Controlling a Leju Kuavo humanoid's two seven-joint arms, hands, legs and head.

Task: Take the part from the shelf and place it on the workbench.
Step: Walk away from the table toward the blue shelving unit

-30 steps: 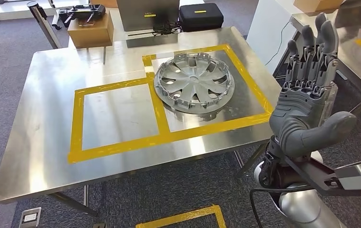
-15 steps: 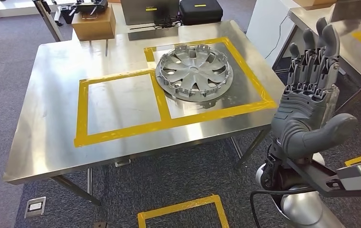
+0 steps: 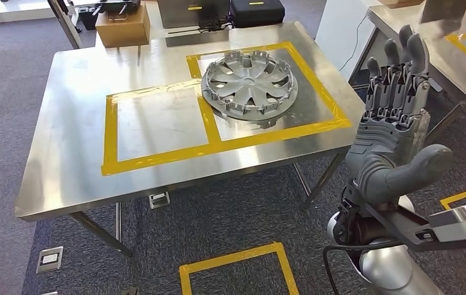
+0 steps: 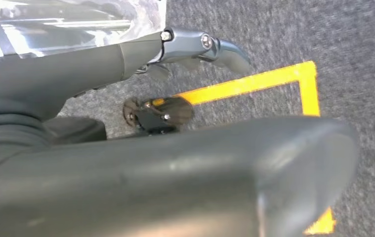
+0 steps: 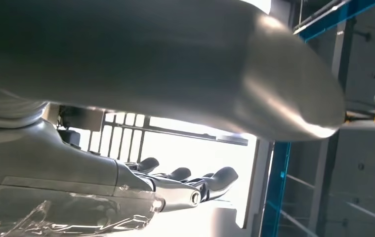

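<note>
Resting face-down on the shiny steel workbench (image 3: 64, 123), the silver plastic wheel cover with its ring of spokes (image 3: 249, 84) lies in the taped yellow rectangle (image 3: 325, 101) nearer the bench's far right corner, its rim just overlapping the yellow strip that divides that rectangle from the one beside it toward the left edge. Nothing touches it.

Off the bench's right edge, the robot's grey right hand (image 3: 393, 123) is raised upright, fingers (image 3: 402, 67) straight and close side by side, thumb (image 3: 417, 166) standing well out from them; it holds nothing. The grey left hand (image 4: 141, 168) hangs over dark carpet (image 4: 353, 44) marked with yellow floor tape (image 4: 254, 84); one fingertip (image 4: 225, 49) shows extended and I see nothing in it, though I cannot tell how the other fingers lie.

From where I stand, the placing looks done: the part is on the bench and both hands are away from it. What remains, I'd judge, is only backing further away without swinging the raised right arm across the bench edge, since a brush against the light cover could slide it out of its box.
</note>
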